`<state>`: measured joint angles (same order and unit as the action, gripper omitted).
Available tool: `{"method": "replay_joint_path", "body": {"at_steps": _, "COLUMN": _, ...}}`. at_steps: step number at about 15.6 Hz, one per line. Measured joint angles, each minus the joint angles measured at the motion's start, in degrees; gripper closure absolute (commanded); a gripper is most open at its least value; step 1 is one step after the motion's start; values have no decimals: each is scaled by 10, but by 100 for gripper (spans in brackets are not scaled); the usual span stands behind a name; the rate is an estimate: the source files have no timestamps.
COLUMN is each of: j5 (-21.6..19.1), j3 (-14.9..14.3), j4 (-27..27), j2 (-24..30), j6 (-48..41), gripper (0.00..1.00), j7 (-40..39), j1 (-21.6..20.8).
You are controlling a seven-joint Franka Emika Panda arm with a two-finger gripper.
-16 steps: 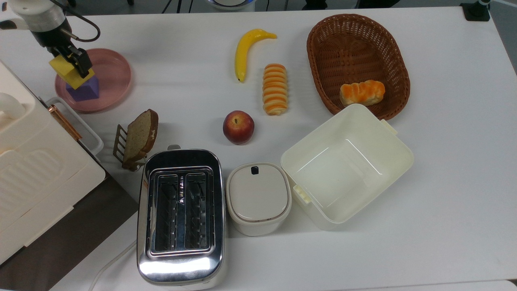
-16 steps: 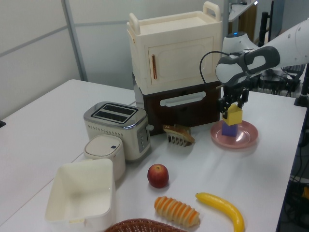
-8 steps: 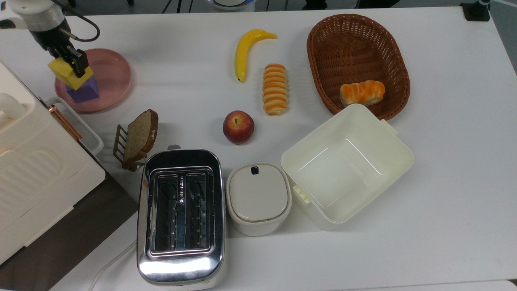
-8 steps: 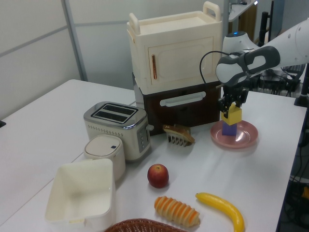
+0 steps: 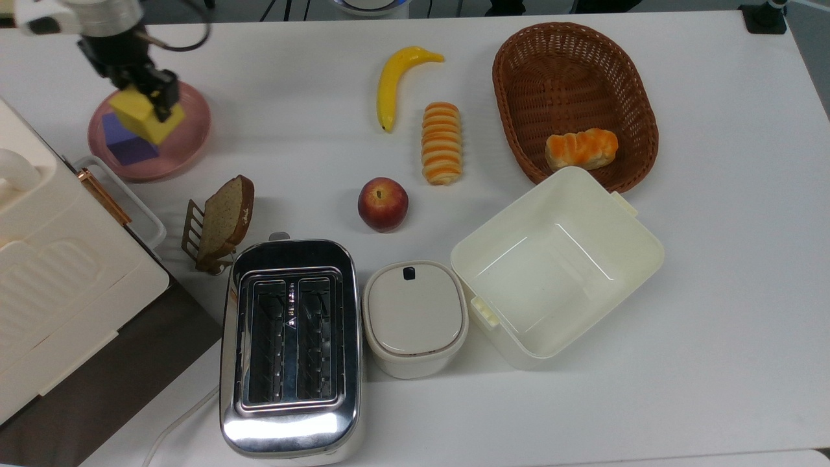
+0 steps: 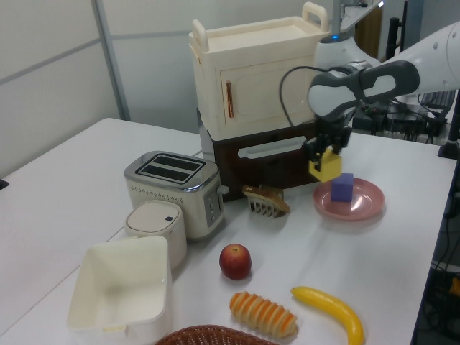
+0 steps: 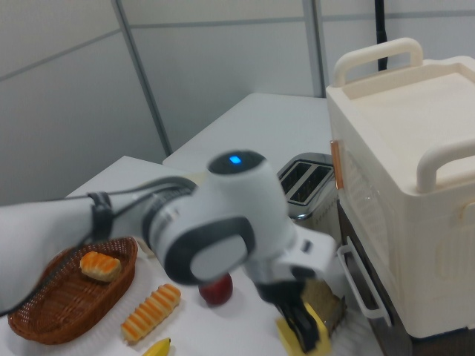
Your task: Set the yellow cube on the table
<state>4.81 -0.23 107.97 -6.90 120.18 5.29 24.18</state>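
- Top view: gripper (image 5: pixel 148 98) clamped on the yellow cube (image 5: pixel 144 117), held above the pink plate (image 5: pixel 188 123), toward the top view's right of the purple cube (image 5: pixel 124 144). Best carried further toward the top view's right to bare table (image 5: pixel 292 110), short of the banana (image 5: pixel 397 81).
- Left view: yellow cube (image 6: pixel 325 166) lifted clear, just at the left view's left of the purple cube (image 6: pixel 343 188) on the plate. Worth lowering straight down, kept level, and opening only once the underside meets the white top.
- Right view: gripper (image 7: pixel 304 331) low in frame, yellow showing between the fingers; toaster (image 7: pixel 306 181) behind. Slow descent advised.
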Motion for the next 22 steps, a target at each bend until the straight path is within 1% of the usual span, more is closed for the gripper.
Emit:
{"method": "replay_joint_path", "body": {"at_steps": 2, "j5": 0, "j3": 22, "j4": 1, "j2": 15, "j6": -17, "gripper": 93, "j7": 24, "j1": -24}}
{"method": "replay_joint_path", "body": {"at_steps": 4, "j5": 0, "j3": 36, "j4": 2, "j2": 23, "j6": -31, "gripper": 93, "j7": 41, "j1": -58}}
{"method": "replay_joint_path", "body": {"at_steps": 6, "j5": 0, "j3": 39, "j4": 3, "j2": 28, "j6": -38, "gripper": 93, "j7": 45, "j1": -96}}
{"method": "replay_joint_path", "body": {"at_steps": 7, "j5": 0, "j3": 40, "j4": 4, "j2": 28, "j6": -39, "gripper": 93, "j7": 46, "j1": -123}}
{"method": "replay_joint_path", "body": {"at_steps": 10, "j5": 0, "j3": 41, "j4": 8, "j2": 28, "j6": -41, "gripper": 93, "j7": 48, "j1": -168}}
{"method": "replay_joint_path", "body": {"at_steps": 13, "j5": 0, "j3": 40, "j4": 13, "j2": 26, "j6": -48, "gripper": 92, "j7": 49, "j1": -180}}
{"method": "replay_joint_path", "body": {"at_steps": 15, "j5": 0, "j3": 40, "j4": 16, "j2": 24, "j6": -48, "gripper": 88, "j7": 49, "j1": -179}}
{"method": "replay_joint_path", "body": {"at_steps": 16, "j5": 1, "j3": 39, "j4": 17, "j2": 23, "j6": -48, "gripper": 82, "j7": 49, "j1": -179}}
{"method": "replay_joint_path", "body": {"at_steps": 17, "j5": 2, "j3": 39, "j4": 18, "j2": 22, "j6": -48, "gripper": 70, "j7": 49, "j1": -179}}
{"method": "replay_joint_path", "body": {"at_steps": 18, "j5": 3, "j3": 39, "j4": 18, "j2": 21, "j6": -48, "gripper": 47, "j7": 49, "j1": -179}}
{"method": "replay_joint_path", "body": {"at_steps": 19, "j5": 6, "j3": 39, "j4": 18, "j2": 18, "j6": -48, "gripper": 12, "j7": 49, "j1": -179}}
{"method": "replay_joint_path", "body": {"at_steps": 20, "j5": 9, "j3": 39, "j4": 18, "j2": 16, "j6": -48, "gripper": 0, "j7": 49, "j1": -179}}
{"method": "replay_joint_path", "body": {"at_steps": 22, "j5": 16, "j3": 39, "j4": 18, "j2": 13, "j6": -48, "gripper": 0, "j7": 49, "j1": -179}}
